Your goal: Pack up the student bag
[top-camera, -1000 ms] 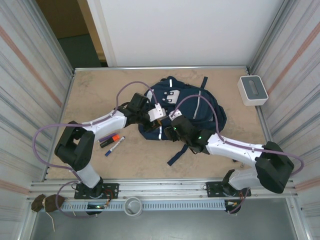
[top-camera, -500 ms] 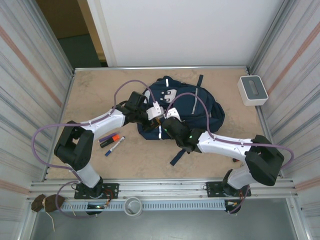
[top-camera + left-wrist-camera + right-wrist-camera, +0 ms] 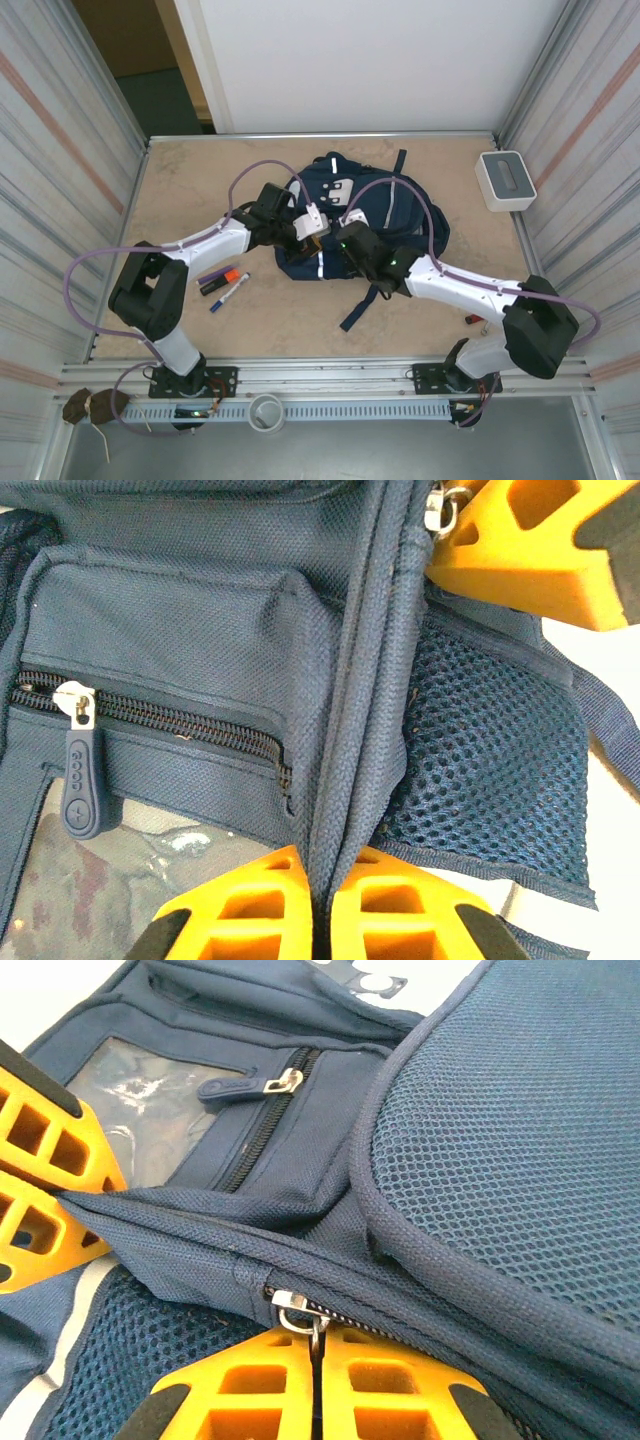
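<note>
The student bag (image 3: 385, 210), navy with thin white stripes, lies flat in the middle of the table. My left gripper (image 3: 320, 868) is shut on a raised fold of the bag's seam fabric (image 3: 350, 730), beside a mesh side pocket (image 3: 490, 770). My right gripper (image 3: 318, 1348) is shut on the metal zipper pull (image 3: 298, 1310) at the end of a closed zipper. In the top view both grippers meet at the bag's near left edge, the left gripper (image 3: 320, 229) just left of the right gripper (image 3: 345, 236). A front pocket zipper with a rubber puller (image 3: 80, 780) stays closed.
A white-grey box (image 3: 505, 180) stands at the far right by the wall. Markers (image 3: 225, 283) lie on the table left of the bag, under the left arm. A loose bag strap (image 3: 358, 308) trails toward me. Corrugated metal walls close in both sides.
My right gripper has closed from about half open and now pinches the zipper pull. Its arm shifted slightly along the bag's edge. The left gripper kept its hold.
</note>
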Motion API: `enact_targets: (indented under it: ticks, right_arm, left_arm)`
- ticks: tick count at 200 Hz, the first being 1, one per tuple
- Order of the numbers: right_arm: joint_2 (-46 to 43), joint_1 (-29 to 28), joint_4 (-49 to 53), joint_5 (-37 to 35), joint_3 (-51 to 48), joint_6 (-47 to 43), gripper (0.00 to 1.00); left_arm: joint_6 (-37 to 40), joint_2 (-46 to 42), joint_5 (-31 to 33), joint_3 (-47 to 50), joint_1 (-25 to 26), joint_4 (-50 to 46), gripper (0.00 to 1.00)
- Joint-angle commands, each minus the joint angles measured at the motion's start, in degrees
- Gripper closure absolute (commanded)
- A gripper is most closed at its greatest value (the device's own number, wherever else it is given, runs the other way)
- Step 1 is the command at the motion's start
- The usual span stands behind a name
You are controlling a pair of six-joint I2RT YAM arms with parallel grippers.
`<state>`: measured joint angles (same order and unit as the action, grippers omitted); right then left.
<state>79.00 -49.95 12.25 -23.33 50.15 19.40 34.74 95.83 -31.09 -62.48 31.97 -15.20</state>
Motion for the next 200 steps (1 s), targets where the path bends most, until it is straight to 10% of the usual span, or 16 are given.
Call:
enact_targets:
  ticks: [1,121,200]
  right_arm:
    - [-2.8,2.7,2.0,3.6,1.3,3.0,0.97]
    - [-9.0,16.3,-3.3,35.3,-5.8,11.9,1.00]
    - [-5.3,14.6,-8.4,27.4,-7.4,7.1,0.93]
  left_arm:
    - [0.5,-0.3,-4.4,-1.4,0.3,-1.8,1.00]
    - [-0.1,0.7,1.4,-1.2,0.5,-0.4,1.00]
    - [1.0,0.9,-0.4,-1.3,1.7,-0.4,1.00]
